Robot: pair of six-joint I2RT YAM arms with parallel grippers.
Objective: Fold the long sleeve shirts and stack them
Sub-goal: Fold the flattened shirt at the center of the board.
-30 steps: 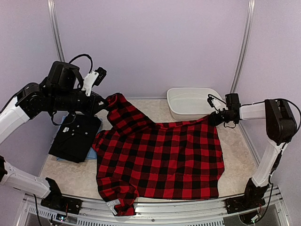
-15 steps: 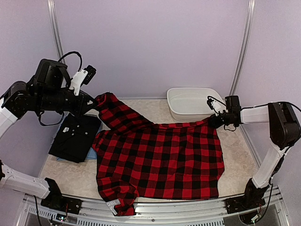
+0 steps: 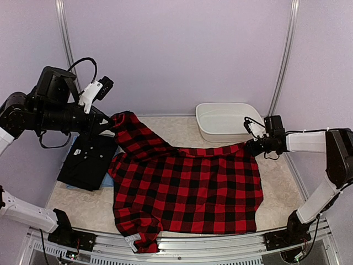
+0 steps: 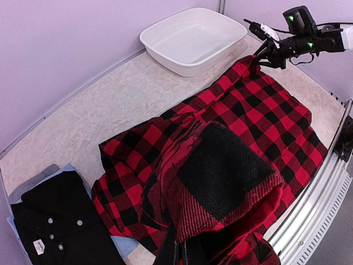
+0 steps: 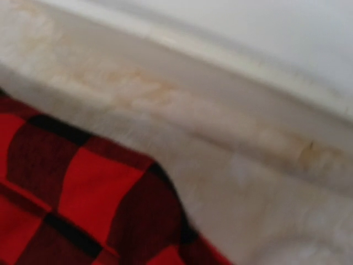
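The red-and-black checked flannel shirt [image 3: 187, 187] lies spread across the table. Its left sleeve end is lifted off the table, and my left gripper [image 3: 107, 122] is shut on it. In the left wrist view the cloth [image 4: 226, 171] bunches over the jaws and hides them. My right gripper [image 3: 249, 146] sits low at the shirt's far right corner. In the right wrist view that corner [image 5: 66, 187] is raised off the table and no fingers show. A folded black buttoned shirt [image 3: 88, 160] rests at the left on light blue [image 4: 124, 245] and grey [image 4: 33, 182] ones.
A white round-cornered basin [image 3: 199, 118] stands at the back right, just behind the right gripper. The shirt's near hem hangs over the table's front rail [image 3: 220, 243]. Walls close in the table on three sides.
My left arm has swung left and drawn the sleeve end with it. My right gripper has slid a little nearer, and the shirt's far right corner has come with it.
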